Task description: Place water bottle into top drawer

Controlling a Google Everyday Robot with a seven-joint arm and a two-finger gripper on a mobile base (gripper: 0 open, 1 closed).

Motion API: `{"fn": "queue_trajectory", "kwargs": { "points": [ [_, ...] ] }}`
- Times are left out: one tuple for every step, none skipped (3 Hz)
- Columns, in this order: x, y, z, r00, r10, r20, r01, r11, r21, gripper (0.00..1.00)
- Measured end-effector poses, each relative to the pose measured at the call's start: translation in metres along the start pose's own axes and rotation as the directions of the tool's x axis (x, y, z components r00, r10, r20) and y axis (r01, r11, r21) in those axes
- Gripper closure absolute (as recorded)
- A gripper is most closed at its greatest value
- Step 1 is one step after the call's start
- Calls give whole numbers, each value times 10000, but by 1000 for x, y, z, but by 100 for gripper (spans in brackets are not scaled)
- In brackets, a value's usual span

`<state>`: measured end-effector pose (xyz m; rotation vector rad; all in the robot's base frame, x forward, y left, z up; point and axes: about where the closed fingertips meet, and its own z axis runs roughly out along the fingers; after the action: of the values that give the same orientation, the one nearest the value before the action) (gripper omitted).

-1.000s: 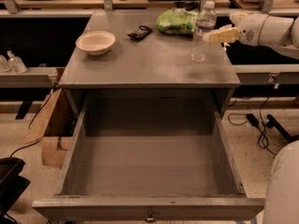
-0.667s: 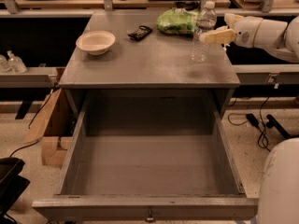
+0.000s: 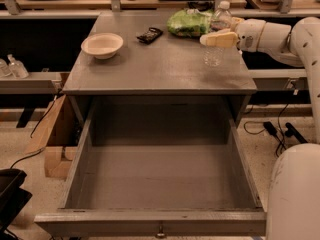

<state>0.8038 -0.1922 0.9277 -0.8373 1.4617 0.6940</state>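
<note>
The water bottle (image 3: 215, 54), clear and ribbed with a white cap, stands upright on the right rear of the grey table (image 3: 150, 69). My gripper (image 3: 218, 38) reaches in from the right at the bottle's mid height and overlaps its label band. The top drawer (image 3: 150, 223) is pulled fully open below the tabletop. Its inside is bare, and a small metal pull (image 3: 160, 231) sits on its front panel.
A white bowl (image 3: 102, 45) sits at the table's left rear. A small black object (image 3: 150, 34) and a green bag (image 3: 189, 23) lie at the back. Small clear bottles (image 3: 15, 66) stand on a left shelf. A cardboard box (image 3: 50, 134) is left of the drawer. My white body (image 3: 295, 194) is at lower right.
My gripper has moved left, from just beside the bottle to across its middle. The bottle still stands in the same spot.
</note>
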Motion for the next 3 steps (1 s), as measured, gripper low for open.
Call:
{"fn": "queue_trajectory", "kwargs": {
  "points": [
    [-2,7,10,9999,-100,78,102,9996,-275,42],
    [-4,6,9,9998,-206,81,208,9996,-186,73],
    [-3,7,12,9998,-193,83,195,9995,-233,96]
  ]
}}
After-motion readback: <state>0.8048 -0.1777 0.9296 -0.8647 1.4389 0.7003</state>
